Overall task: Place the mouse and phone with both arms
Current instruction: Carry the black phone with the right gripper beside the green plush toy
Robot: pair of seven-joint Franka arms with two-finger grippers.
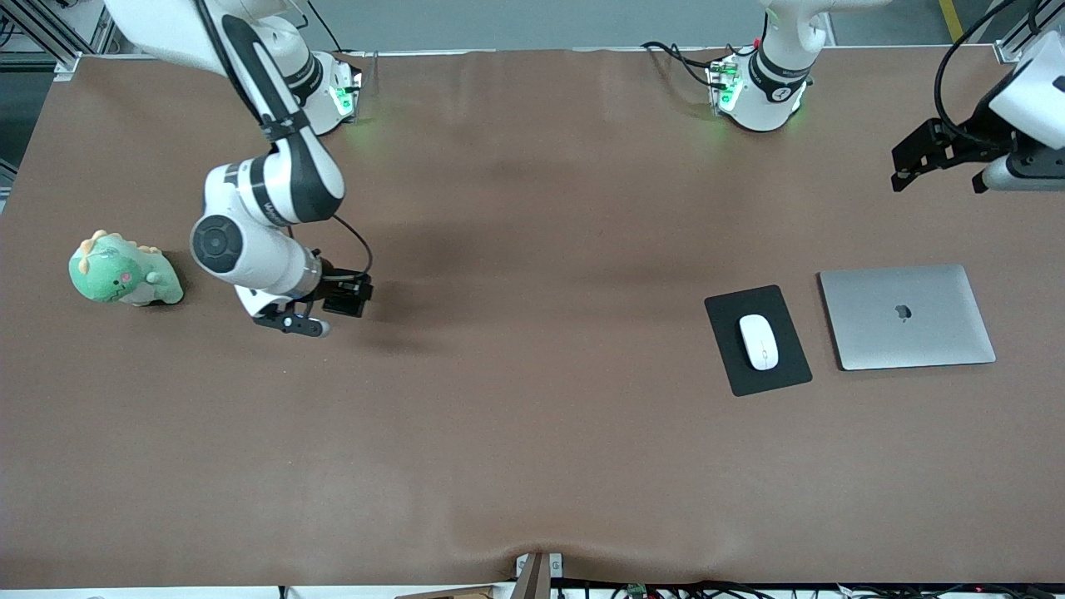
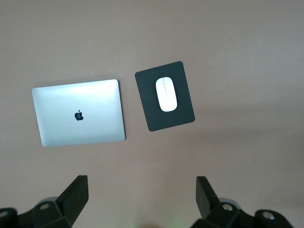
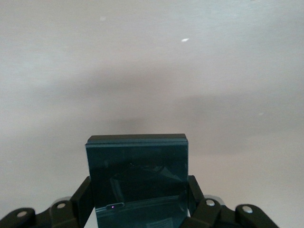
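The white mouse [image 1: 759,341] lies on a black mouse pad [image 1: 786,374] beside a closed silver laptop [image 1: 907,316], toward the left arm's end of the table. It also shows in the left wrist view [image 2: 166,94]. My right gripper [image 1: 345,297] is shut on the black phone [image 3: 137,171] and holds it low over bare table at the right arm's end. The phone stands between the fingers [image 3: 81,194] in the right wrist view. My left gripper [image 1: 907,166] is open and empty, high above the table by the laptop. Its two fingers [image 2: 78,187] stand wide apart.
A green plush dinosaur [image 1: 121,273] sits on the table near the right arm's elbow. The laptop [image 2: 78,113] and mouse pad [image 2: 183,118] lie side by side below the left wrist camera. The brown table cover [image 1: 532,416] is bare in the middle.
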